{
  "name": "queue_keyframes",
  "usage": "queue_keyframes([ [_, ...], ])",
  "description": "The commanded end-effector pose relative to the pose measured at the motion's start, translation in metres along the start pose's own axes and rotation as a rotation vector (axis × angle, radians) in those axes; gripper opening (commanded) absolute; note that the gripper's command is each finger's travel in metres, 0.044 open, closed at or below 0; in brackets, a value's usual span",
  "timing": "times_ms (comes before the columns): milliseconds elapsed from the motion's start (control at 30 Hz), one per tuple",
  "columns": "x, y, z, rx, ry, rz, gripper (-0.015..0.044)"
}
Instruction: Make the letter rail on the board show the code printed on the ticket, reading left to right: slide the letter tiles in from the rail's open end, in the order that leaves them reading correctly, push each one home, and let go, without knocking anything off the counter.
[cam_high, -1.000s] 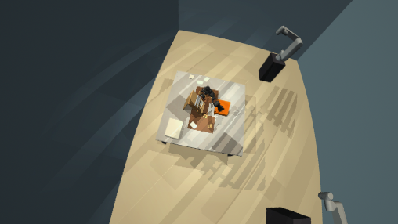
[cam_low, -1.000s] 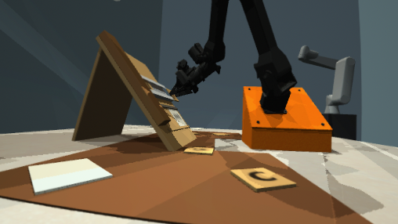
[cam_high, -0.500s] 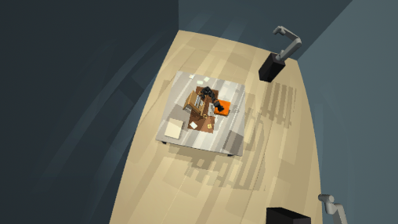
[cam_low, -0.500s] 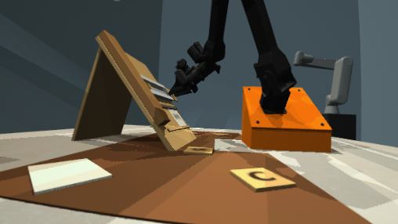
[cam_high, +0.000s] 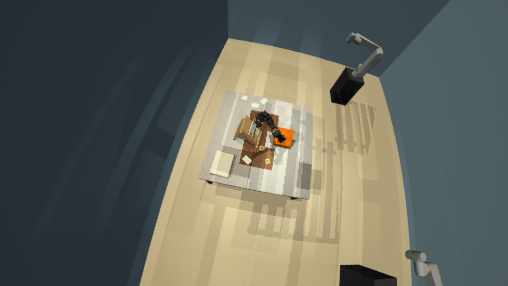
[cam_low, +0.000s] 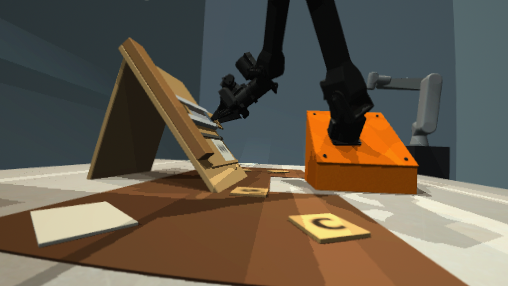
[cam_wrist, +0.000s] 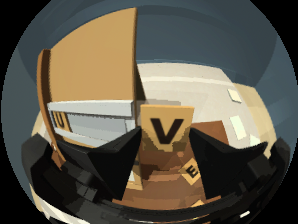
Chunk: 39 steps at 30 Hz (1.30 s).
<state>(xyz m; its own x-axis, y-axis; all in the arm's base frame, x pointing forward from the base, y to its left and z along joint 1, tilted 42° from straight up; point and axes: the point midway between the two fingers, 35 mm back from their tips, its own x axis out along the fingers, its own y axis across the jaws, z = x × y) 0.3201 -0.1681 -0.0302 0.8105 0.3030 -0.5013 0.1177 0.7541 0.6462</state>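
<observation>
I have the gripper (cam_wrist: 162, 152) pinching the V tile (cam_wrist: 164, 129) by its side edges, letter upright in the wrist view. The rail (cam_wrist: 93, 119) on the tilted board (cam_low: 165, 112) sits just beside it at nine o'clock. To do this well I should square the tile with the open end before sliding, keeping pressure light so the board stays put. The E tile (cam_wrist: 190, 171) and C tile (cam_low: 329, 226) lie on the mat (cam_low: 210, 235) below.
</observation>
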Motion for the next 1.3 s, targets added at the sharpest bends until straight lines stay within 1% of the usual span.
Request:
queue_keyframes([
  [0, 0.0, 0.003, -0.002, 0.008, 0.003, -0.003, 0.0],
  [1267, 0.0, 0.022, -0.002, 0.009, 0.003, -0.003, 0.0],
])
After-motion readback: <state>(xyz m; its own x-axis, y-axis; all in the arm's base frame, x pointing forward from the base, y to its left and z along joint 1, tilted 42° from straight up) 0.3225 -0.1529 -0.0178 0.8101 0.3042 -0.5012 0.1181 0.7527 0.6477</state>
